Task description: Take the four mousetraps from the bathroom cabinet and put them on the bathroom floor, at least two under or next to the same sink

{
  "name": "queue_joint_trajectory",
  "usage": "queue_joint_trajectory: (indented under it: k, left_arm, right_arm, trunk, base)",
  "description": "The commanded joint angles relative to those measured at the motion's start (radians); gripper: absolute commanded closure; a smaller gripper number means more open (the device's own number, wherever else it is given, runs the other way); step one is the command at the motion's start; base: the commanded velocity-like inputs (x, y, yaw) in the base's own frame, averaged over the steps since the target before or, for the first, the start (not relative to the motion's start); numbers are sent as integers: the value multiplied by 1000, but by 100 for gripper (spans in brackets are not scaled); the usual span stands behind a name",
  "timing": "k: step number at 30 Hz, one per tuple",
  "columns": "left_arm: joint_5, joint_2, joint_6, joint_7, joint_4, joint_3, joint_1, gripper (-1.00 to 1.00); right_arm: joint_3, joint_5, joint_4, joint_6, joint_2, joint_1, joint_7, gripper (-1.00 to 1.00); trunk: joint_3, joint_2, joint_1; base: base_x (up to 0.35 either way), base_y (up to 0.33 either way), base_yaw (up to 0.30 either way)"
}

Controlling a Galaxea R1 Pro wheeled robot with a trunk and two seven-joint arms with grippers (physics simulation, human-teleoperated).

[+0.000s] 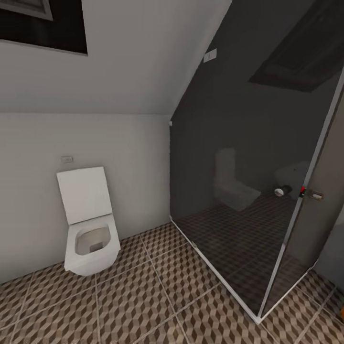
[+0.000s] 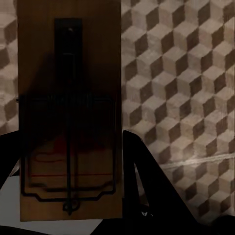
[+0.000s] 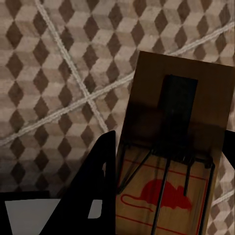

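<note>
While the tiled floor [image 1: 157,296] spreads below, with a toilet [image 1: 91,224] at the wall and a glass shower screen [image 1: 258,200] beside it, no sink shows. Each gripper is clamped on a mousetrap: left trap [image 2: 68,112] and right trap [image 3: 171,161], long axes along the fingers, above bare tiles.

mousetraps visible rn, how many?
2. One mousetrap sits between the left gripper fingers, seen in the left wrist view; another mousetrap is held in the right gripper, above the tiled floor. The other two may be elsewhere.
</note>
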Motion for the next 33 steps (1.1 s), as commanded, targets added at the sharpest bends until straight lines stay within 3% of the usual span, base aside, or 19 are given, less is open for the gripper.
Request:
queue_joint_trajectory:
  k: [1,33]
  left_arm:
    - [5,0,-2,4,0,-8,-1,100]
    - [4,2,-3,-9,-12,-11,-1,100]
  right_arm:
    - [1,6,1,3,0,-1,-1,100]
    - [1,6,1,1,-5,-1,-17,100]
  trunk:
    - [-1,-1,0]
    - [-1,-1,0]
  base:
    - [0,0,272]
    - [0,0,272]
